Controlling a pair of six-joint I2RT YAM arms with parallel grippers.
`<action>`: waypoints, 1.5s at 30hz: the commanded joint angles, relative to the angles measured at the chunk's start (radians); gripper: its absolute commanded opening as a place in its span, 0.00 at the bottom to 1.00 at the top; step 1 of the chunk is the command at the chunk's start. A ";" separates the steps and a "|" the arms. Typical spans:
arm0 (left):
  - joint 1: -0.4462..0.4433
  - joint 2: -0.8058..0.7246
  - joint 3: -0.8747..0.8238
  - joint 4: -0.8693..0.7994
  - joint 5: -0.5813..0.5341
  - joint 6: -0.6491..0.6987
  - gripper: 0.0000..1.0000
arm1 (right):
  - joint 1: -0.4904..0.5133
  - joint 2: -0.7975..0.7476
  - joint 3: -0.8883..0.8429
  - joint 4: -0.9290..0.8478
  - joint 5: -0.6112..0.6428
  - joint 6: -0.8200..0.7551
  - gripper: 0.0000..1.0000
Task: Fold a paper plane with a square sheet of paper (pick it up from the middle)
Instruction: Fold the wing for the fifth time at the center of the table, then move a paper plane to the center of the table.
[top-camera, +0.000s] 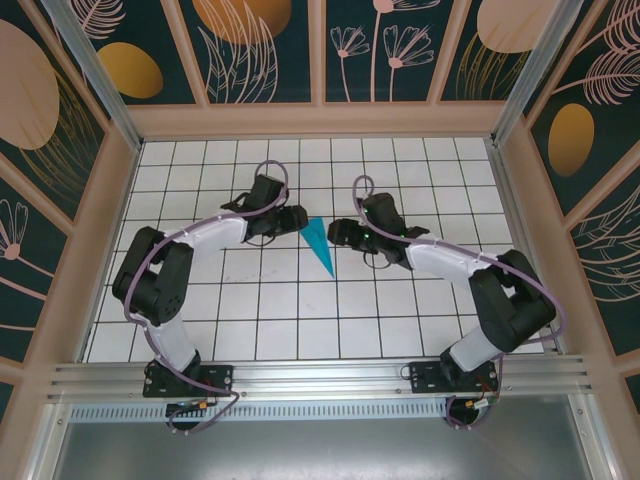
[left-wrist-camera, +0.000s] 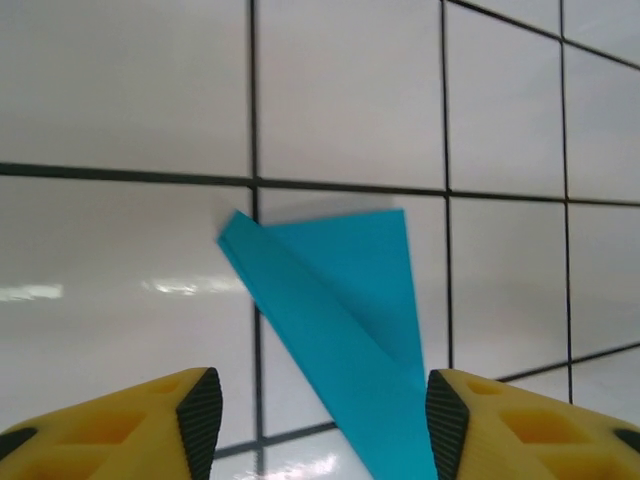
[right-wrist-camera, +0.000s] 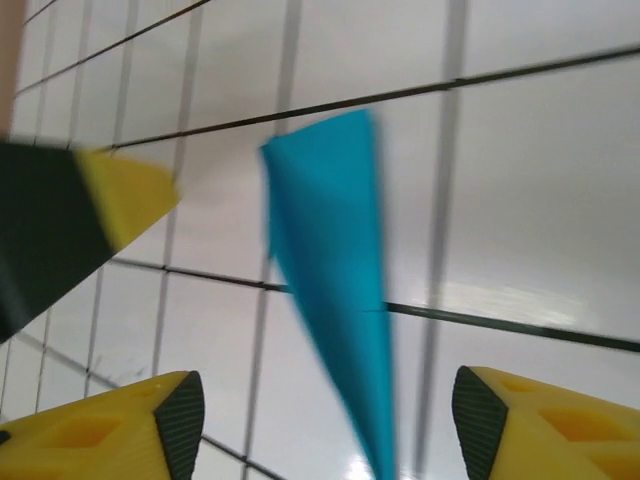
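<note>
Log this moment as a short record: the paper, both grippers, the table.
paper: paper plane, a narrow teal dart, tip toward the arm bases
position: between the two grippers, mid table
left gripper: jaws wide apart, gripping nothing
right gripper: jaws wide apart, gripping nothing
surface: white tiled table
unclear: whether the plane lies flat; it is blurred in the right wrist view

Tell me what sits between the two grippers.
The paper plane lies on the tiled table between the left gripper and right gripper, seen from the top external view.
</note>
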 joint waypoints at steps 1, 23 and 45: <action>-0.043 0.015 0.007 -0.022 -0.059 -0.065 0.61 | -0.026 -0.063 -0.092 0.031 0.088 0.062 0.74; -0.110 0.065 -0.002 0.025 -0.036 -0.234 0.34 | -0.074 -0.079 -0.174 0.042 0.200 0.130 0.99; -0.110 -0.013 -0.079 0.053 -0.060 -0.245 0.00 | -0.072 -0.035 -0.119 0.008 0.183 0.142 0.97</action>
